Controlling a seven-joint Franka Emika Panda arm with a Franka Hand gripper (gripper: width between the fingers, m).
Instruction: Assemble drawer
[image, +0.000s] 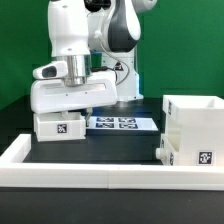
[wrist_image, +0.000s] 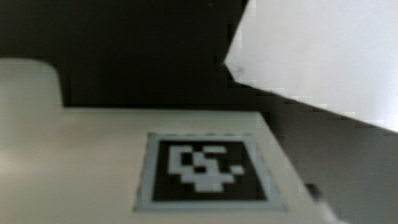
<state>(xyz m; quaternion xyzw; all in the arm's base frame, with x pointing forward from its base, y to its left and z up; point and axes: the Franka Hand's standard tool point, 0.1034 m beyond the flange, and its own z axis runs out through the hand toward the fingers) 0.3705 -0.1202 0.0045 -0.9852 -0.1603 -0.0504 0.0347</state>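
Note:
A low white tray (image: 60, 126) with a black-and-white tag on its front lies at the exterior view's left. My gripper (image: 68, 112) is straight above it, right down at its top. The hand hides the fingertips, so I cannot tell if they hold the tray. The wrist view is filled by a blurred white face with a square tag (wrist_image: 210, 170), very close; no fingers show there. The tall boxy case (image: 196, 122) stands open-topped at the right with a tag low on its front. A drawer with a round knob sits in the case's left side.
The marker board (image: 121, 123) lies flat between the left tray and the case. A long white rail (image: 100, 176) runs along the table's front edge. A blurred white part (wrist_image: 320, 60) shows beyond the tag in the wrist view.

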